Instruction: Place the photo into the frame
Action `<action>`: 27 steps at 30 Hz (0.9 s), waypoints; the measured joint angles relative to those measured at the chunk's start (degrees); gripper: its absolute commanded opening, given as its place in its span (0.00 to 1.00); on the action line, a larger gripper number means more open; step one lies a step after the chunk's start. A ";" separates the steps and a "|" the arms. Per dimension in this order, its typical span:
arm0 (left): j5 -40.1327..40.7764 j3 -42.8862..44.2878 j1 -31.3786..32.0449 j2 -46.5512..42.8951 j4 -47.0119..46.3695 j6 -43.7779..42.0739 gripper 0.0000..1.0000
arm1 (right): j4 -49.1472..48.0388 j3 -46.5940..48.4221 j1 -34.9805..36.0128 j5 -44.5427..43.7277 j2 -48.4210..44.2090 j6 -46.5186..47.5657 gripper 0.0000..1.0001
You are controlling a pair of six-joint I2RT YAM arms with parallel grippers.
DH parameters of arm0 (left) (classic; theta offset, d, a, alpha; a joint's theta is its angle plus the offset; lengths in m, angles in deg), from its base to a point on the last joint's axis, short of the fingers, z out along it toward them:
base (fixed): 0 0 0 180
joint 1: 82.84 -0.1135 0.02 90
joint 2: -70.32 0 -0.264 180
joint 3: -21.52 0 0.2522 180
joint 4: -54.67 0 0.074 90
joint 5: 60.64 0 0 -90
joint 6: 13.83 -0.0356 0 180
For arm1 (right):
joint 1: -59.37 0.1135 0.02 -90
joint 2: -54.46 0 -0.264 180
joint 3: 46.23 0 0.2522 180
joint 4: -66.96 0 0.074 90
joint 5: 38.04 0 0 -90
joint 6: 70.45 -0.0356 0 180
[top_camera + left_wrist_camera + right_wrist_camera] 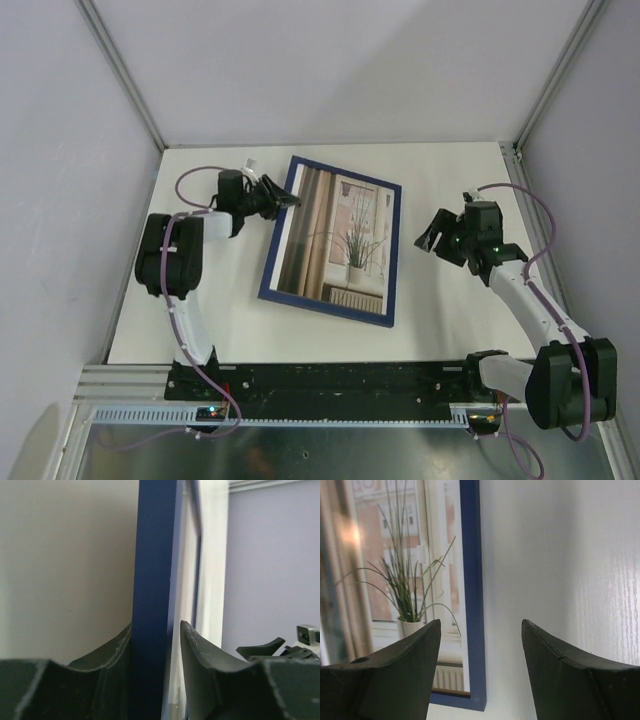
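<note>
So the frame (324,309) is lying navy side up around the middle of the desk (230,330), and the photo (335,240) is sitting inside it, plant and curtains showing. The left end effector (283,201) is at the frame's far left corner. From the left wrist cam the jaws are narrow with the blue edge right between them; one finger (112,650) is pressed against it and the other stands off on the other side, so it isn't clamped on. The right end effector (432,238) is spread wide with nothing in it, over bare desk just beside the frame's right edge, not touching. Its cam looks along that blue edge.
</note>
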 measured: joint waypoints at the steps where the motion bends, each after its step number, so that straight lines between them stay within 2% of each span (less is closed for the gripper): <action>1: -0.11 -0.63 0.00 1.05 -0.42 -0.07 0.50 | -0.63 -0.20 -0.02 0.35 0.31 0.00 0.70; 8: -0.35 -4.70 -0.17 4.72 -1.14 -0.20 0.74 | -4.09 -1.73 -0.07 1.88 2.86 0.00 0.71; 11: -0.15 -5.01 -0.22 4.72 -1.53 -0.61 0.81 | -5.05 -2.43 -0.07 2.32 3.87 -0.02 0.72; 15: 1.07 -5.01 -0.24 3.80 -0.09 -2.40 0.84 | -6.32 -3.04 -0.07 2.43 5.09 -0.02 0.73; 20: 7.23 -3.72 -0.04 0.66 8.70 -7.56 0.85 | -7.15 -3.65 -0.07 2.43 6.01 -0.11 0.73; 27: 21.59 -0.59 1.22 -3.74 23.08 -14.43 0.83 | -8.79 -3.72 0.79 1.99 8.26 -0.57 0.73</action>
